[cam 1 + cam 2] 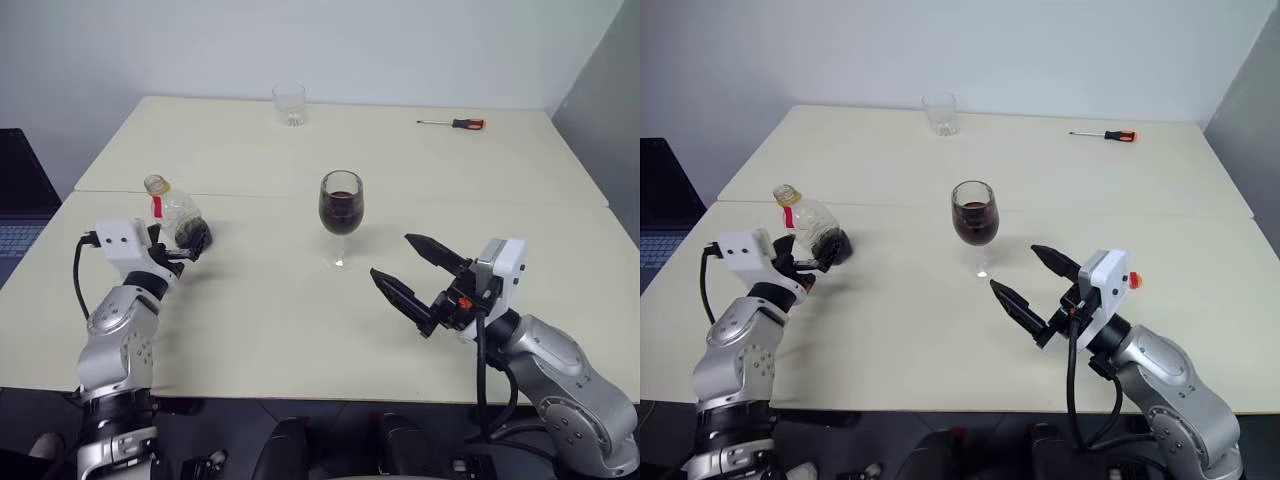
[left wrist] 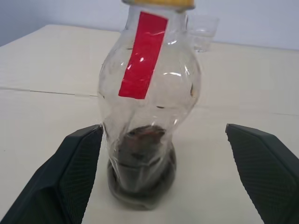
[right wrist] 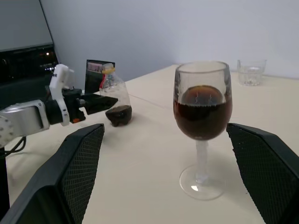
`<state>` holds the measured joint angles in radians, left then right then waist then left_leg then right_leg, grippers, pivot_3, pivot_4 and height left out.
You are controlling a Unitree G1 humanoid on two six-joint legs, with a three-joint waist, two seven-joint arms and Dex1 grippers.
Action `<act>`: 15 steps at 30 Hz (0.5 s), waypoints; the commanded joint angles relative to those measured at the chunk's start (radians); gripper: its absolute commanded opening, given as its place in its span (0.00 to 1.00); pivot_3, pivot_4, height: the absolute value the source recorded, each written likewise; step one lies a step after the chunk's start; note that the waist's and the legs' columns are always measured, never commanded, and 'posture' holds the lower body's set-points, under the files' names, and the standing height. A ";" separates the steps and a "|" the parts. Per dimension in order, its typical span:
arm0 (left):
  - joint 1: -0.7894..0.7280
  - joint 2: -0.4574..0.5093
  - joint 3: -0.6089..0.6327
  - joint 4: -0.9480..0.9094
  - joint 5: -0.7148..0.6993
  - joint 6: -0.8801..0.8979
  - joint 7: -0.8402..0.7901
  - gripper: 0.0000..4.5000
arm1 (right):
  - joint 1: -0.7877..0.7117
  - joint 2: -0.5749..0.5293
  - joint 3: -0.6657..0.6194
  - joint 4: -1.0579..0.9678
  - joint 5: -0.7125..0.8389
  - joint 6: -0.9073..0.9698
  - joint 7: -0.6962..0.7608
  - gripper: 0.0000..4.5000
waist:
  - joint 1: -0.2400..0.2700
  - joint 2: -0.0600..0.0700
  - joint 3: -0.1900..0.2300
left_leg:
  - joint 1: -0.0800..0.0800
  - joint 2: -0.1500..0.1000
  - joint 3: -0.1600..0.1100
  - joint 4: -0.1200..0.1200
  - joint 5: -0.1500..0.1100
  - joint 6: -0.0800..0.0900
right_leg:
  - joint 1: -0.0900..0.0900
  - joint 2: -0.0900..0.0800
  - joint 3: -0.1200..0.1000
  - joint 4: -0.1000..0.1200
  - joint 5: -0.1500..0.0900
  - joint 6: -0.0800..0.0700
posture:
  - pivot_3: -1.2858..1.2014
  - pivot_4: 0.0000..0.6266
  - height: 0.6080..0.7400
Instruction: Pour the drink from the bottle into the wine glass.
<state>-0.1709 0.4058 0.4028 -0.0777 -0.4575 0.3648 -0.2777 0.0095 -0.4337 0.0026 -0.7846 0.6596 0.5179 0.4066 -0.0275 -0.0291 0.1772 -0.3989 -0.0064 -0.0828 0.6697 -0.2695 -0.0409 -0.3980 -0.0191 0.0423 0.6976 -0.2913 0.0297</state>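
1. No readable writing anywhere. The bottle (image 2: 148,107) just has a plain red strip stuck down its front, nothing printed on it, plus a yellow ring round its open neck.
2. Bottle's squat, round-bodied clear plastic, a bit dented. It stands on the cream table (image 1: 280,330) at the robot's left, with only a dark puddle of drink (image 2: 141,175) left in the bottom.
3. Left gripper (image 1: 180,250) is spread wide around the bottle, not squeezing it; the fingers (image 2: 70,179) are black with a fine mesh texture.
4. Glass (image 1: 341,217) stands mid-table, smooth clear bowl about half full of dark cola, on a thin stem and round foot.
5. Right gripper (image 1: 410,270) hangs released and empty near the glass.
6. Far back: a short clear tumbler (image 1: 289,103) and an orange-handled screwdriver (image 1: 452,123).
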 commanded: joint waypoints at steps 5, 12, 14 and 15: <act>0.238 -0.093 -0.047 -0.374 -0.084 0.161 0.080 0.99 | 0.065 0.018 -0.064 -0.057 0.032 0.019 -0.085 1.00 | 0.001 0.000 0.000 | 0.007 0.000 -0.001 -0.005 0.000 0.000 | 0.008 0.000 0.000 -0.004 0.000 0.000 | 0.52 0.24 1.00; 0.314 -0.156 -0.148 -0.512 -0.088 0.225 0.118 0.99 | 0.109 0.029 -0.099 -0.027 -0.066 0.087 -0.249 1.00 | 0.004 0.000 -0.001 | 0.010 0.000 -0.002 -0.006 0.000 0.000 | 0.012 0.001 0.000 -0.008 0.000 0.000 | 0.52 0.24 1.00; 0.330 -0.164 -0.176 -0.536 -0.086 0.236 0.122 0.99 | 0.125 0.039 -0.099 -0.026 -0.108 0.099 -0.295 1.00 | 0.004 0.000 -0.001 | 0.011 0.000 0.000 -0.007 0.000 0.000 | 0.012 0.001 0.000 -0.008 0.000 0.000 | 0.52 0.24 1.00; 0.338 -0.167 -0.186 -0.546 -0.081 0.240 0.126 0.99 | 0.134 0.046 -0.098 -0.025 -0.125 0.107 -0.317 1.00 | 0.004 0.000 -0.001 | 0.011 0.000 0.000 -0.007 0.000 0.000 | 0.012 0.001 0.000 -0.008 0.000 0.000 | 0.52 0.24 1.00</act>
<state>0.1553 0.2389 0.2305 -0.5657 -0.5317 0.6030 -0.1610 0.1359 -0.3967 -0.0810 -0.7931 0.5667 0.6195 0.1283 -0.0236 -0.0287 0.1761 -0.3877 -0.0065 -0.0830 0.6622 -0.2696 -0.0409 -0.3860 -0.0182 0.0423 0.6894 -0.2916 0.0297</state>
